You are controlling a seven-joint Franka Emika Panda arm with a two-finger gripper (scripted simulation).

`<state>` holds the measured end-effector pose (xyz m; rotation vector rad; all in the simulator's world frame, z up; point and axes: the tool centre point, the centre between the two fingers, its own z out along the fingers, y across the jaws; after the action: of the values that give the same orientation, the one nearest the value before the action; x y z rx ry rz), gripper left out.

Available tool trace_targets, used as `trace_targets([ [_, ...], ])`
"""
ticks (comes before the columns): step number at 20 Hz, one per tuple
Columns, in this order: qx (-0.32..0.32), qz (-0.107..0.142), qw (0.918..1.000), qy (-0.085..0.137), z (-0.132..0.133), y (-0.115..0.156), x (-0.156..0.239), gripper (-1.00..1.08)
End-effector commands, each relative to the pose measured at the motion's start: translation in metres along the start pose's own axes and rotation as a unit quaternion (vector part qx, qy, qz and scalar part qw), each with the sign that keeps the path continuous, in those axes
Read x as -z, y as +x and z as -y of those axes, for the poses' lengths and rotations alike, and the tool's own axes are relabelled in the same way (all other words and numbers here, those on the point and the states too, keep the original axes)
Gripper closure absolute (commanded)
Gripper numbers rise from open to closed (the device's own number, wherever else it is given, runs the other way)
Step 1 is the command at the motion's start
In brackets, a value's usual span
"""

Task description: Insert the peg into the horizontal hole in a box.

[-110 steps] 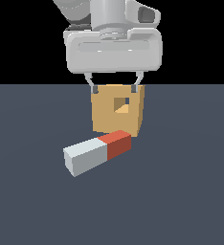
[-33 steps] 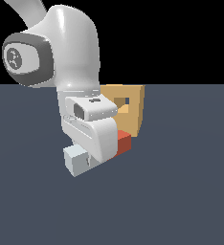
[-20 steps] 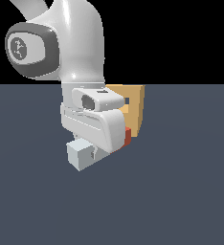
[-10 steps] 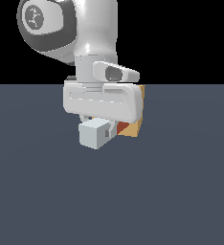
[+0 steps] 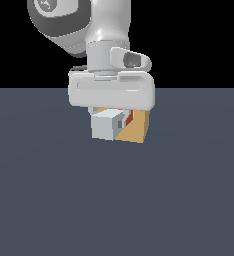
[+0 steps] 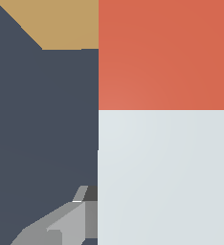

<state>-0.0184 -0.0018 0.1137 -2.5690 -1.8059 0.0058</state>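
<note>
From the exterior view's left, the peg now hangs clear of the worktop, lifted since a moment ago, jaws closed on its pale part. Its red end points at the box; alignment with the hidden hole comes next.

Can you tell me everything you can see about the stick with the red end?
The peg is a square bar, pale grey-white along most of its length with a red end. The gripper holds it off the dark floor, one finger against its pale side. Its pale end faces the exterior camera; its red end points toward the tan box behind it. Whether the red tip has reached the hole cannot be seen.
</note>
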Motion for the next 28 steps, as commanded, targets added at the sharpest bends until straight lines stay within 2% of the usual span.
trace_targets([
  [1, 0.009, -0.001, 1.0, -0.002, -0.002, 0.002, 0.005, 1.08],
  [20, 0.007, -0.001, 1.0, -0.001, -0.001, 0.003, 0.004, 1.08],
  [24, 0.007, -0.001, 1.0, -0.002, -0.001, 0.017, 0.005, 1.08],
  [28, 0.007, -0.002, 1.0, -0.002, 0.0, 0.044, 0.006, 1.08],
])
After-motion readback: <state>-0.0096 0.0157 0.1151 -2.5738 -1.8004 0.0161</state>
